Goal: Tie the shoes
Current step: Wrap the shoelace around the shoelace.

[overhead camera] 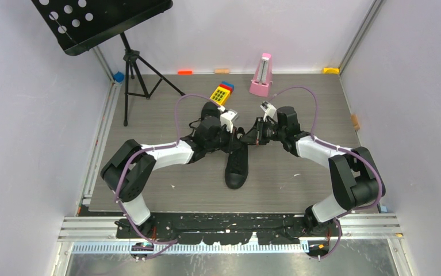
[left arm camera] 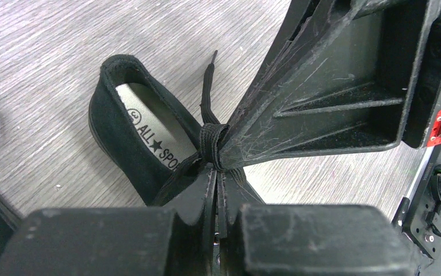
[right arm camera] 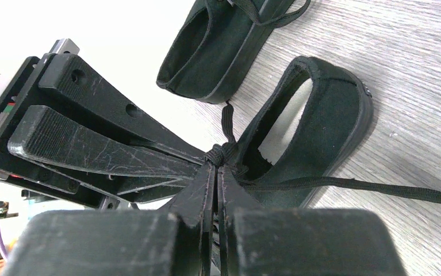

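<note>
Over the counter, left hand and right hand clamp the lace knot above the shoe; uneven tugs may loosen it.

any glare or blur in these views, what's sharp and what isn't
top external: even light, soft shadows, no glare; left wrist: shoe insole print sharp, left gripper body blurred up close; right wrist: upper-left background blown out white, lace crisp

Near shoe: black canvas, upright on desk, toe twd front edge, grey printed insole; lace bunched in knot over opening. Far shoe: same, upright, just behind.
</note>
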### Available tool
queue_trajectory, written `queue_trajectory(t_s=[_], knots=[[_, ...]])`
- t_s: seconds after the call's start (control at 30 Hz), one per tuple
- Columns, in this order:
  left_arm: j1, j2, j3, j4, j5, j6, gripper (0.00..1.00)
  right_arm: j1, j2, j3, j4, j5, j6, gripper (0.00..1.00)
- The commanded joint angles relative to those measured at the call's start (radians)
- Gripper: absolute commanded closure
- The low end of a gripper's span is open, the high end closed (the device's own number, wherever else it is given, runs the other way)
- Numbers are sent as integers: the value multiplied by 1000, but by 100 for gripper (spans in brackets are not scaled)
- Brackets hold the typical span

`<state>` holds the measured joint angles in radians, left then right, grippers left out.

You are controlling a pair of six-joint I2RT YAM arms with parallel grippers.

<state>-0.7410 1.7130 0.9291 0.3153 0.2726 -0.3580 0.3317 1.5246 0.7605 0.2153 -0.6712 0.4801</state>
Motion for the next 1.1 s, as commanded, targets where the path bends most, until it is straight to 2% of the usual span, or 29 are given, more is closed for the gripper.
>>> queue_trajectory(t_s=[0.0, 0.07, 0.2, 0.37, 0.5, 0.87, 1.07], knots=[[0, 3, 18, 2, 18, 12, 96, -5, -17, 12, 39, -14, 13, 100], [0, 8, 22, 4, 32, 11, 94, -5, -14, 11, 43, -13, 19, 100], [0, 20, 22, 15, 43, 8, 82, -5, -5, 11, 63, -16, 47, 100], [0, 37, 21, 45, 56, 0, 73, -5, 6, 2, 102, -23, 87, 100], [0, 47, 1, 119, 56, -13, 64, -5, 6, -3, 115, -30, 104, 100], [2, 77, -19, 200, -42, -26, 67, -5, 12, -33, 168, -26, 176, 100], [2, 51, -77, 250, -91, -19, 76, -4, -3, -44, 170, -13, 203, 100]])
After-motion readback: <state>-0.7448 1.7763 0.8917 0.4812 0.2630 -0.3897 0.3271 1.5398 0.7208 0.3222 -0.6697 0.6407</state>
